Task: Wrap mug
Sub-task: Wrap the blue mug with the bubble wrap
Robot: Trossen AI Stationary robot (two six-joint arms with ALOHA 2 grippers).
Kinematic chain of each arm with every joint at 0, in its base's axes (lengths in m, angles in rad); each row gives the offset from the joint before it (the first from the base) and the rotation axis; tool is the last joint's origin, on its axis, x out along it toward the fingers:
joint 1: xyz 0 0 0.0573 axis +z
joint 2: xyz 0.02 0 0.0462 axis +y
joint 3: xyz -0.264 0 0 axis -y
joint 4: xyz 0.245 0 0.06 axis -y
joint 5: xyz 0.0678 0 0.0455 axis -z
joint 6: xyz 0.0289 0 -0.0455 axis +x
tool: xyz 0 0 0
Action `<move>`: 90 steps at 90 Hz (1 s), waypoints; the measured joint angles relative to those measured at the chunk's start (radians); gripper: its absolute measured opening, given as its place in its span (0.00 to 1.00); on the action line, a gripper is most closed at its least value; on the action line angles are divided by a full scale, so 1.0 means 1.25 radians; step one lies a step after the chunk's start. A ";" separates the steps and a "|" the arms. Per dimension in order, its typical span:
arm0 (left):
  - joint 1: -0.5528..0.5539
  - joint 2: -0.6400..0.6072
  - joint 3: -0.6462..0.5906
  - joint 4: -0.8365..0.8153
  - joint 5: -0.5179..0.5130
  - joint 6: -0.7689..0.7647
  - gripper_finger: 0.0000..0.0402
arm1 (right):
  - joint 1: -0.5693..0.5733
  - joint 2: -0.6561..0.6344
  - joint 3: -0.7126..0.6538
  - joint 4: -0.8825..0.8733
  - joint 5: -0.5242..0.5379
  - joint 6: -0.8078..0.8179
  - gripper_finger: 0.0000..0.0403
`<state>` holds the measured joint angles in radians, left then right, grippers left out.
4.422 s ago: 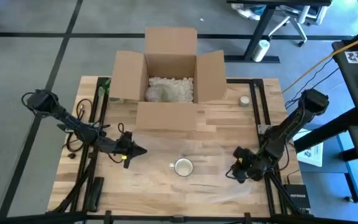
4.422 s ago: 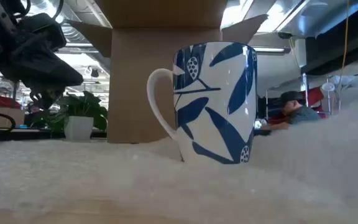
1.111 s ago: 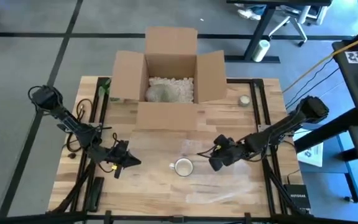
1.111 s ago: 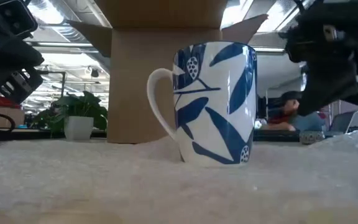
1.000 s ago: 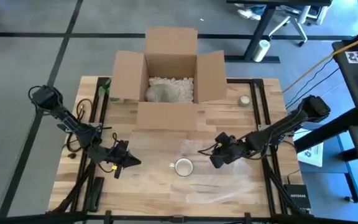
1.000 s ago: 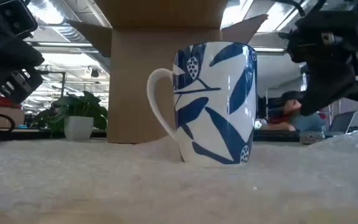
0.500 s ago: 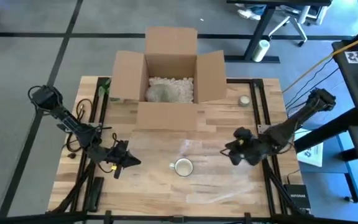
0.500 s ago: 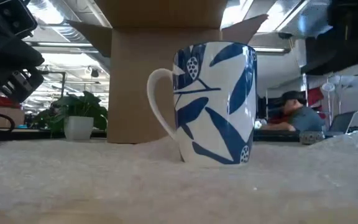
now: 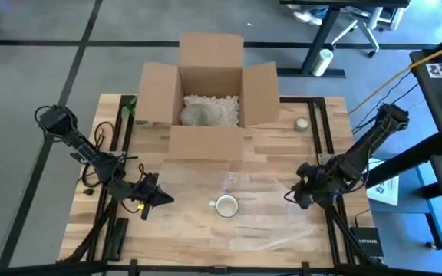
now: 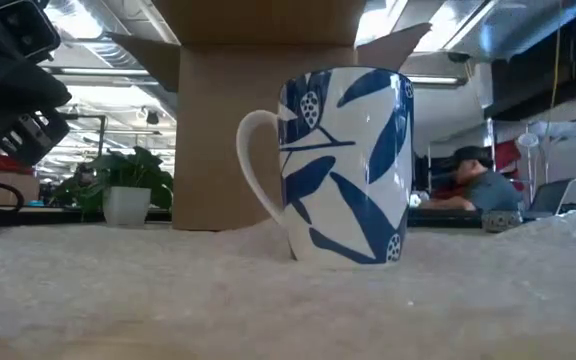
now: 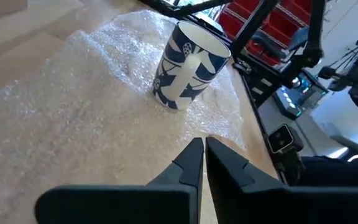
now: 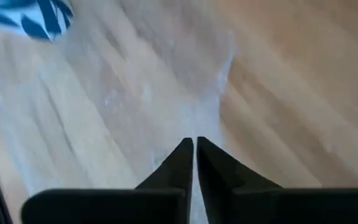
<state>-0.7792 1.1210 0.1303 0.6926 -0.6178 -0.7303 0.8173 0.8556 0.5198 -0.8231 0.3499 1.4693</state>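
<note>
1. Wooden planks make up the table (image 9: 267, 157), which is seen from above with both arms over it.
2. Cardboard forms the open box (image 9: 210, 84) at 12 o'clock on the table; pale packing fill is seen inside it.
3. Clear bubble wrap (image 9: 271, 211) is spread flat across the middle of the table, reaching toward 5 o'clock; its edge is seen near the right fingertips in the right wrist view.
4. The left gripper (image 9: 167, 198) is held low at 9 o'clock from the mug, apart from it and pointed toward it; its fingers are pressed together, with only a thin slit between the tips and nothing between them (image 11: 199, 146).
5. The right gripper (image 9: 297, 198) is placed at 3 o'clock from the mug, well apart from it, near the table's right rail; its fingers are likewise pressed together and nothing is pinched (image 12: 191, 144).
6. The mug (image 9: 226, 205), white with blue leaves, is stood upright on the bubble wrap near the table's centre, unwrapped, its handle turned toward the left gripper (image 10: 348, 165).
</note>
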 joint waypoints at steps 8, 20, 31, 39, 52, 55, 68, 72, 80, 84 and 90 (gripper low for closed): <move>0.000 0.000 0.000 0.000 -0.002 -0.002 0.00 | 0.000 0.000 0.000 0.000 -0.012 -0.002 0.12; 0.000 0.000 0.000 0.000 -0.007 -0.002 0.00 | 0.000 0.010 -0.007 -0.017 -0.045 -0.002 0.23; 0.001 0.000 0.000 0.000 -0.012 -0.003 0.00 | 0.000 0.031 -0.046 0.013 -0.107 0.024 0.30; 0.001 0.000 0.000 0.000 -0.012 -0.014 0.00 | 0.000 0.049 -0.063 0.060 -0.131 0.032 0.33; 0.001 0.000 0.000 0.000 -0.012 -0.017 0.00 | 0.001 0.077 -0.074 0.109 -0.129 0.035 0.34; 0.001 0.000 0.000 0.000 -0.012 -0.017 0.00 | 0.001 0.087 -0.080 0.123 -0.129 0.035 0.34; 0.001 0.000 0.000 0.000 -0.015 -0.022 0.00 | 0.001 0.142 -0.112 0.238 -0.163 0.036 0.33; 0.001 0.000 0.000 0.000 -0.015 -0.023 0.00 | 0.001 0.161 -0.117 0.275 -0.170 0.036 0.32; 0.001 0.000 0.000 0.000 -0.015 -0.023 0.00 | 0.001 0.196 -0.117 0.357 -0.166 0.011 0.22; 0.001 0.000 0.000 0.000 -0.015 -0.023 0.00 | 0.001 0.210 -0.117 0.403 -0.155 -0.016 0.13; 0.001 0.000 0.000 0.000 -0.015 -0.023 0.00 | 0.001 0.227 -0.117 0.475 -0.126 -0.064 0.04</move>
<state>-0.7780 1.1210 0.1303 0.6922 -0.6363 -0.7593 0.8181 1.1388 0.3737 -0.2289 0.1926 1.3890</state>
